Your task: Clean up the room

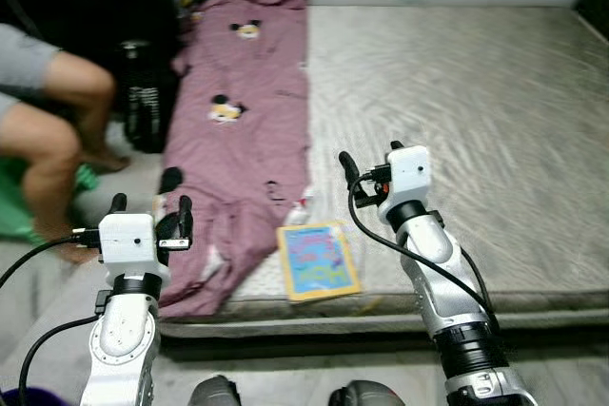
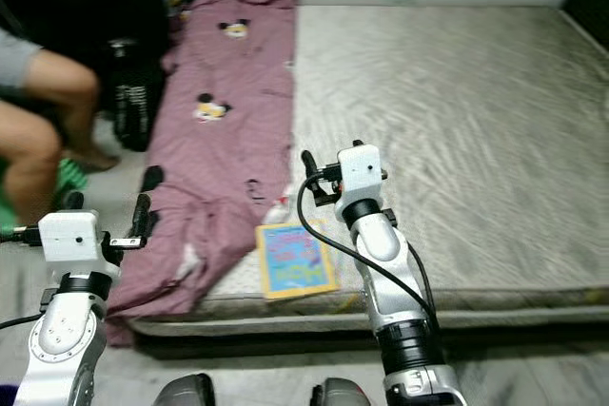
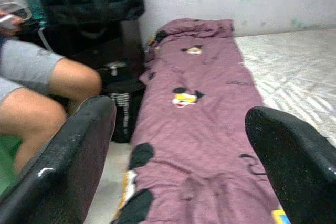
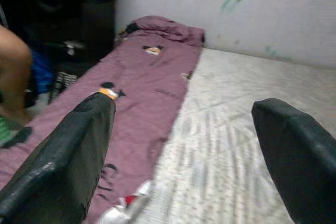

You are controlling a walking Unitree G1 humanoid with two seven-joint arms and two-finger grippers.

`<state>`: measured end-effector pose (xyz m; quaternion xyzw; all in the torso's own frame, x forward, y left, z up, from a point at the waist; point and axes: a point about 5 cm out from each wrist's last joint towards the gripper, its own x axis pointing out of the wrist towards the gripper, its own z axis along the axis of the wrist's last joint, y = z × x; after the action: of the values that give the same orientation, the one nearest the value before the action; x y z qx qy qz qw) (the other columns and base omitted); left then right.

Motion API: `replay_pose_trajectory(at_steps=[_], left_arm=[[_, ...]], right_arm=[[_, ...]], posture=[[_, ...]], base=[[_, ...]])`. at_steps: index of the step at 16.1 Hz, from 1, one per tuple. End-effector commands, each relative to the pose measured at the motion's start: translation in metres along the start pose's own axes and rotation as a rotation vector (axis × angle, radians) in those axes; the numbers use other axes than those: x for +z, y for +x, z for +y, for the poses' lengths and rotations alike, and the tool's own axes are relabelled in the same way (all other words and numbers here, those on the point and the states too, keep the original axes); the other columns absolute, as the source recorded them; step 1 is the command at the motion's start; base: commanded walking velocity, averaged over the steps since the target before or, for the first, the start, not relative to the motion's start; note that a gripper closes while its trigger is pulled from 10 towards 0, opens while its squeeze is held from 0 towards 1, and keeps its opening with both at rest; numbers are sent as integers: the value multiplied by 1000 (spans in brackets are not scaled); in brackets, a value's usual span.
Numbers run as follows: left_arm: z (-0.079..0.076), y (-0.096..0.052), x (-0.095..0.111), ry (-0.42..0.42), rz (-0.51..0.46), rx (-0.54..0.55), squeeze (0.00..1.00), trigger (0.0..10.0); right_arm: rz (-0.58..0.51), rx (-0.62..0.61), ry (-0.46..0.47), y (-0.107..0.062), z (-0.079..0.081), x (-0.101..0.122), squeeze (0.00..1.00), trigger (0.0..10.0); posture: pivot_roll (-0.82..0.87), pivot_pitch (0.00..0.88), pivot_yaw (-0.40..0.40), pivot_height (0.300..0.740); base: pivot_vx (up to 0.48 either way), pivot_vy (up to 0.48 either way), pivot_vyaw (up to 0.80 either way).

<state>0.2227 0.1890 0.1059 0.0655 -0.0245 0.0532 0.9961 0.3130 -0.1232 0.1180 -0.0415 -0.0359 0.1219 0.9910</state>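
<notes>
Risks, as judged from this moment:
- The purple blanket (image 1: 243, 130) lies lengthwise down the left side of the mattress (image 1: 457, 121), its near end drooping over the front corner. A pull on that end could drag the whole length off toward the floor.
- The picture book (image 1: 318, 260) lies at the mattress's front edge, just beside the blanket's hem; it could be swept off if the cloth is tugged sideways.
- A person sits at the left, bare legs (image 1: 52, 140) near the blanket's far side. A wide swing of the left arm would pass close to them.
- A small crumpled wrapper (image 4: 128, 205) (possibly foil; the view is blurred) lies at the blanket's edge and may be missed or caught up in the cloth.

Count:
- Blanket: one, with cartoon-mouse prints.
- Book: one.
- Wrapper scrap: one.
- Black bags (image 1: 143, 92) on the floor beside the bed: at least one, more in shadow.
- Person: one.
- Grippers: two. The left gripper (image 1: 150, 208) hovers over the drooping blanket corner, jaws apart and empty. The right gripper (image 1: 366, 170) hangs above the mattress just beyond the book, jaws likewise apart, holding nothing.
</notes>
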Motion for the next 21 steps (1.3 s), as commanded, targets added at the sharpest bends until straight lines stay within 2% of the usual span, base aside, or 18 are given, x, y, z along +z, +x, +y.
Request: replay_pose_trajectory(at_steps=[1, 11, 21], left_arm=[[2, 0, -3, 5, 20, -1, 0, 10000], [1, 1, -3, 2, 21, -10, 0, 10000], [0, 2, -3, 2, 21, -17, 0, 10000]], right_arm=[[9, 7, 0, 1, 1, -1, 0, 10000], [13, 10, -1, 2, 1, -1, 0, 10000], [17, 6, 12, 3, 0, -2, 0, 10000]], posture=[[-69, 87, -15, 740], [-69, 88, -17, 740], [-69, 84, -19, 740]], base=[[0, -266, 488], [0, -266, 673], [0, -266, 0]])
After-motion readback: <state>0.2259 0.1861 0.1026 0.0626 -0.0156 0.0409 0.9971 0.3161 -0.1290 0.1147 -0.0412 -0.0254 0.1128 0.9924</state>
